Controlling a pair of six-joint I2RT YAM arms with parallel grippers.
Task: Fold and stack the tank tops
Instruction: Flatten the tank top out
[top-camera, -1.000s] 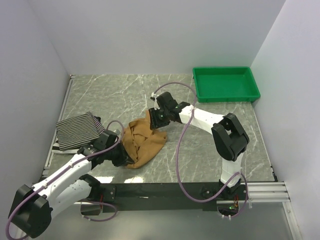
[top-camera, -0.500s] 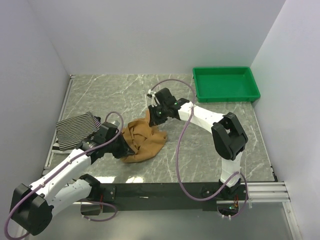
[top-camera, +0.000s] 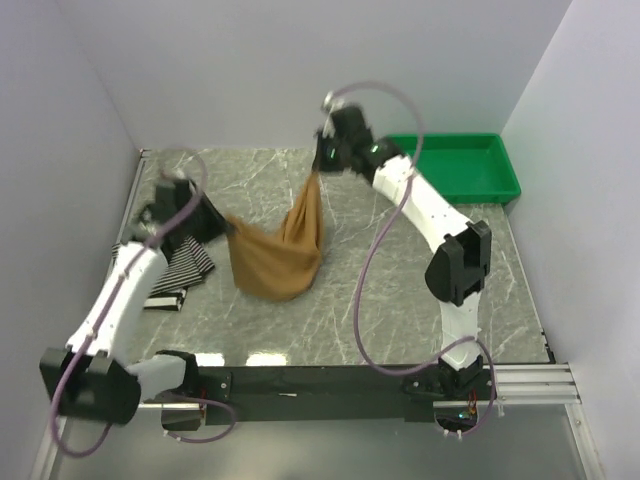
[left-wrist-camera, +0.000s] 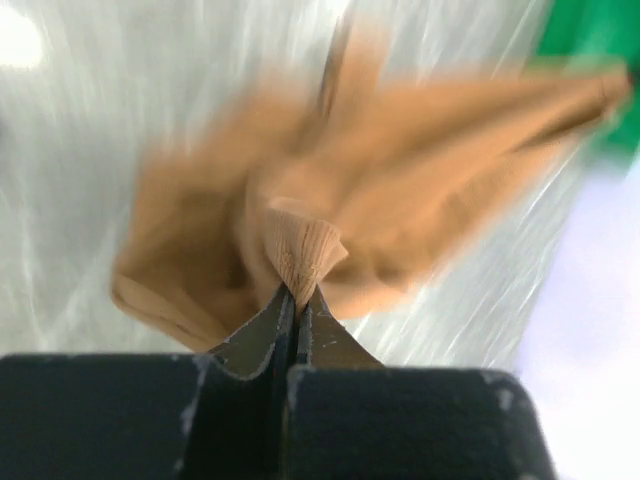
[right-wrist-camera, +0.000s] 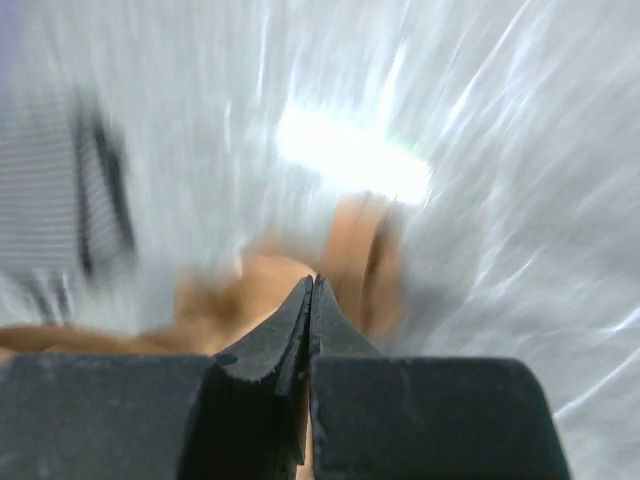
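The tan-brown tank top (top-camera: 275, 262) hangs above the table, stretched between my two grippers. My left gripper (top-camera: 228, 226) is shut on one edge of it; the left wrist view shows a ribbed fold of the tan cloth (left-wrist-camera: 300, 250) pinched at the fingertips of the left gripper (left-wrist-camera: 297, 292). High at the back, my right gripper (top-camera: 320, 168) is shut on the other end, and the cloth (right-wrist-camera: 350, 240) trails below the right gripper (right-wrist-camera: 311, 284). A black-and-white striped tank top (top-camera: 185, 270) lies at the table's left edge, partly under my left arm.
A green plastic tray (top-camera: 455, 197) stands at the back right of the marble table. White walls close the table in on the left, back and right. Both wrist views are blurred by motion.
Both arms have risen from the table and pulled apart, lifting the tan top into the air. The right gripper closed on the cloth and swung to the back; the left swung left.
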